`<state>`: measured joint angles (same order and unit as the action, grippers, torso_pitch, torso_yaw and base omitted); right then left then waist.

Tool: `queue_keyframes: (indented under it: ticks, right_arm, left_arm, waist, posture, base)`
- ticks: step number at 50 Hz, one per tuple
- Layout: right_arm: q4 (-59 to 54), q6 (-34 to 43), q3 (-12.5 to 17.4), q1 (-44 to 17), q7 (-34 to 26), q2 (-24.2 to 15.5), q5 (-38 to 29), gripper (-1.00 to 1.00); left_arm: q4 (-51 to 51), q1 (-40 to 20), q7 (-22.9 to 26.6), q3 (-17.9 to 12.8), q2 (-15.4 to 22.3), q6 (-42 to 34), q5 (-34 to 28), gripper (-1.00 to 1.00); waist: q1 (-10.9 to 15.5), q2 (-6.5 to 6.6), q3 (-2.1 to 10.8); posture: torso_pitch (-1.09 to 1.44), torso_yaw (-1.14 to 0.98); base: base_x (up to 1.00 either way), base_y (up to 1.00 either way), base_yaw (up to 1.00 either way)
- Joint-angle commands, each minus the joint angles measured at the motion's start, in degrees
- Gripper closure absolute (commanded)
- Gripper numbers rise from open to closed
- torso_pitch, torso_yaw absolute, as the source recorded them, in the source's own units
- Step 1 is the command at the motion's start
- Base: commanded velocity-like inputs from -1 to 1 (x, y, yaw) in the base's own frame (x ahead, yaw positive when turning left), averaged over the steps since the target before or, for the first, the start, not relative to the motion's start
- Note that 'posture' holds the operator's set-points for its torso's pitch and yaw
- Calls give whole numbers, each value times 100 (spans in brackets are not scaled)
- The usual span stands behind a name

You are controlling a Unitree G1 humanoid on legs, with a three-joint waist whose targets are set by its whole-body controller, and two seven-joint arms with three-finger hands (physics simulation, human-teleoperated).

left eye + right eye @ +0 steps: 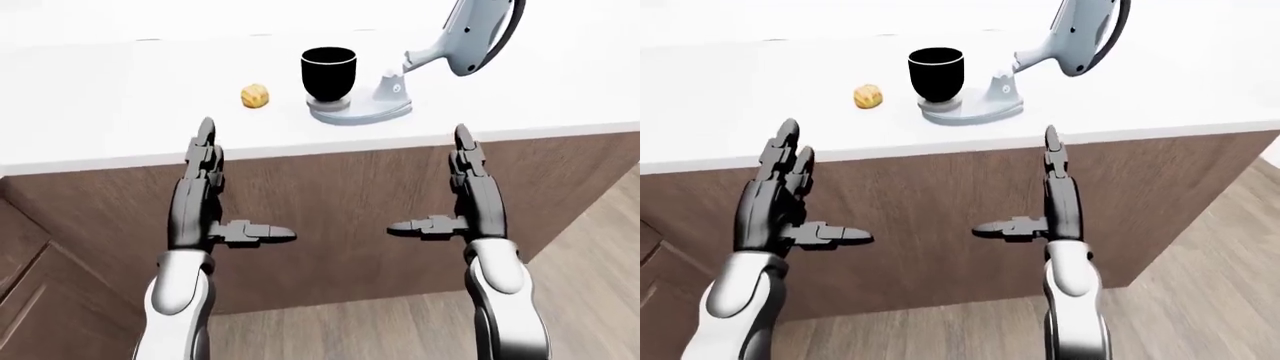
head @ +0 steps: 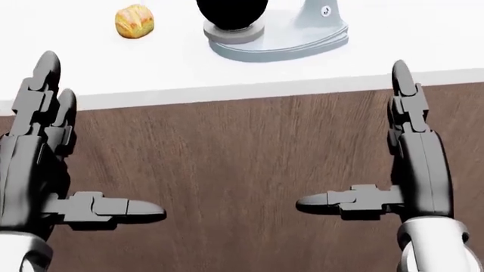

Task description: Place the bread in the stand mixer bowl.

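Bread: 1 small golden-brown roll [image 1: 255, 96], rounded and lumpy with a paler crust patch on top.
Bread position: lying on the white counter [image 1: 120, 105], left of the mixer in the left-eye view, near it but not touching.
Bowl: 1 black bowl [image 1: 328, 73], tall, tapering toward its foot, with a thin pale rim; it stands upright with its mouth open upward.
Bowl seat: set on the round pad at the left end of the pale grey-blue mixer base [image 1: 362, 110].
Mixer head: tilted up and away to the upper right [image 1: 470, 34], clear of the bowl's mouth.
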<state>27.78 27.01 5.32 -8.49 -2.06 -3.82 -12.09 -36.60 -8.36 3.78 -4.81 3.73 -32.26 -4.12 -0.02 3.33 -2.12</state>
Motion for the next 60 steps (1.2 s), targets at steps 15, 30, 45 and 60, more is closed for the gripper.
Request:
queue_keyframes:
  ticks: [15, 30, 45, 60]
  right_arm:
    - [175, -166, -3, -76, 58, -33, -13, -98]
    - [154, -202, 6, -59, 65, -37, -7, -98]
    - [188, -174, 15, -60, 62, -41, -7, -98]
    - [163, -292, 34, -15, 110, -11, 35, -98]
  left_arm:
    - [-120, -24, -16, -35, 1, 207, 46, -100]
    - [-118, -24, -15, -35, 4, 210, 44, -100]
    - [-68, -24, -16, -42, 10, 243, 50, -100]
    - [-94, -5, -20, -38, 4, 241, 49, -100]
  waist:
    - [53, -657, 71]
    - [57, -10, 103]
    - [-3, -488, 72]
    - [83, -217, 43]
  posture:
    - [0, 0]
    - [0, 0]
    - [0, 0]
    - [0, 0]
  base:
    - [21, 0, 0]
    - [21, 0, 0]
    - [22, 0, 0]
    - [21, 0, 0]
